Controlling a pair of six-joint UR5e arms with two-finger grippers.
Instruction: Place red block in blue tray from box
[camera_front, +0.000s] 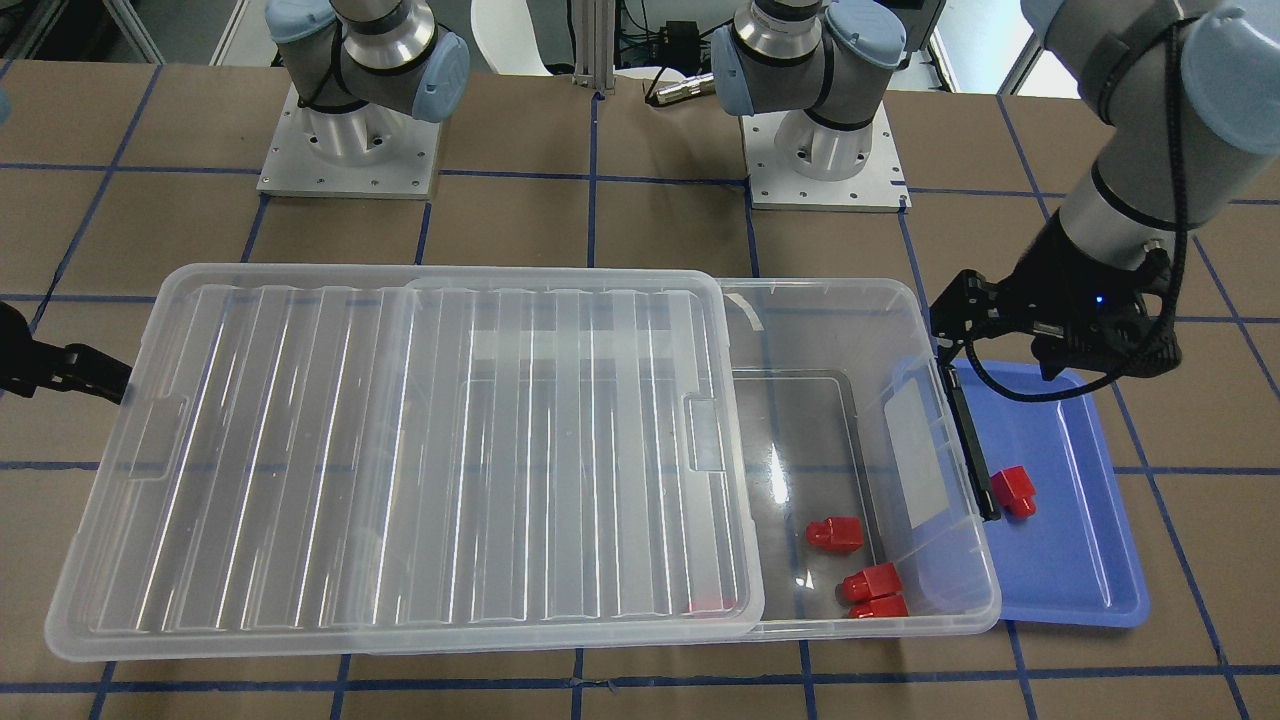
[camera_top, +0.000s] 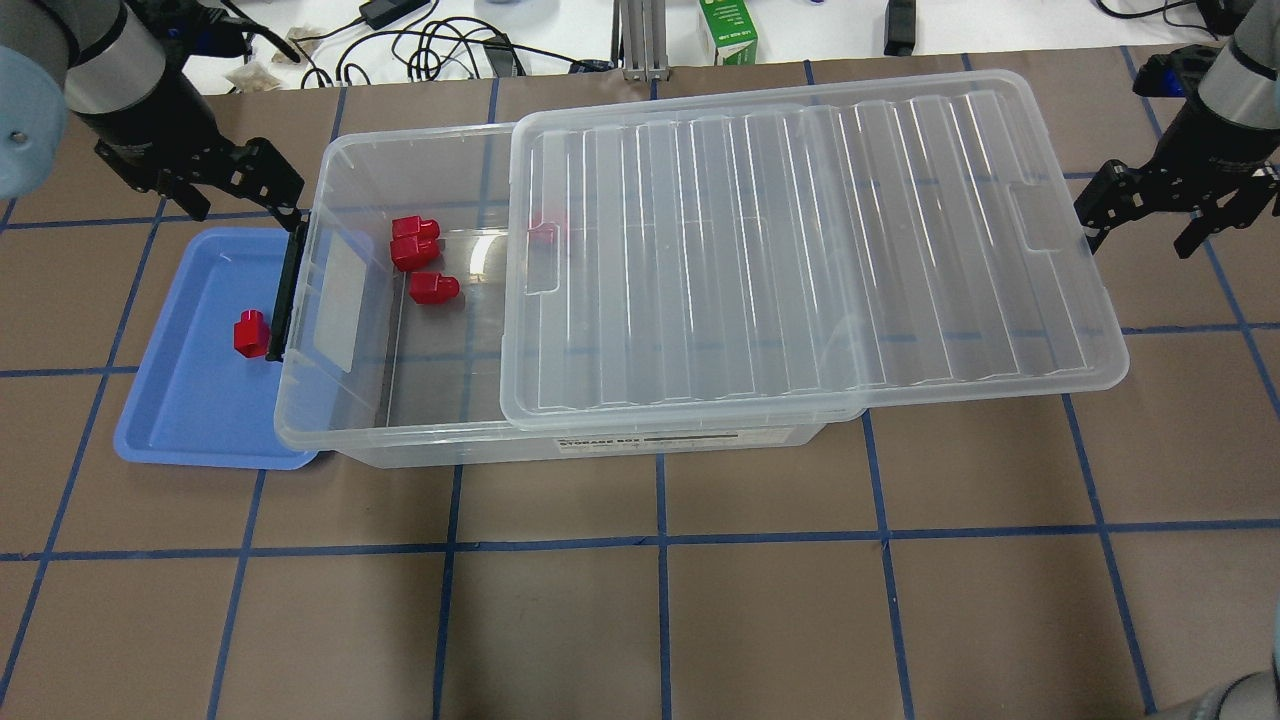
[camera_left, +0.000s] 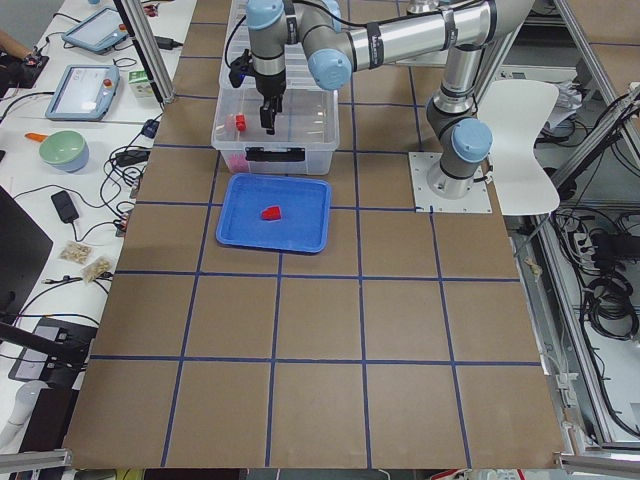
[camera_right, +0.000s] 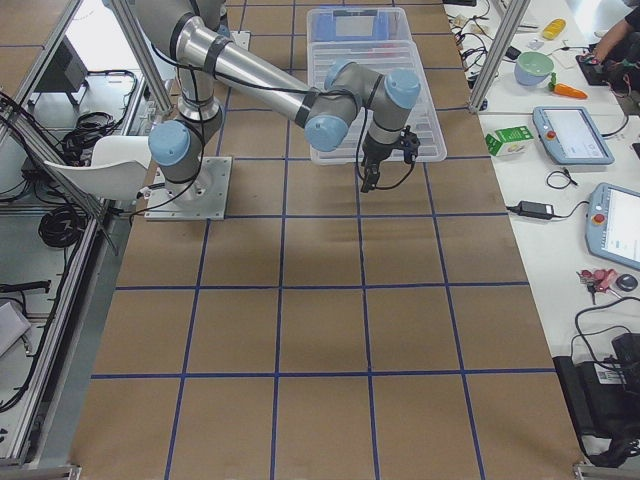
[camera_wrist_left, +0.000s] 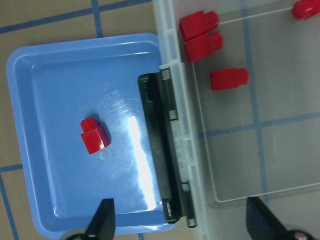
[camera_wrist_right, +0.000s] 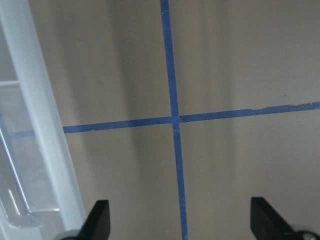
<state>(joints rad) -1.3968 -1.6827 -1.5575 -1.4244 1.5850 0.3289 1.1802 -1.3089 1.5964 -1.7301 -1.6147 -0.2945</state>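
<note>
overhead exterior, left pincer (camera_top: 243, 197) spread near tray (camera_top: 185, 405)

Lid (camera_top: 800, 250) sits offset, roofing most of box (camera_top: 310, 400). Gap open at tray (camera_top: 190, 410) end: three blocks (camera_top: 433, 288) reachable from above, fourth block (camera_top: 545, 233) tucked under lid edge. Latch (camera_top: 288, 290) juts over tray's box side; rest of tray open.

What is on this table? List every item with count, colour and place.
small plastic red block: five, red; one in the tray, three in the box's open end, one under the lid
shallow rectangular plastic blue tray: one, blue; at the box's latch end
large clear plastic box: one, translucent; mid-table
ribbed plastic lid: one, translucent; slid toward robot's right
table: one, brown, blue grid
left gripper: black, jaws open, above tray
right gripper: black, jaws open, beyond lid
</note>
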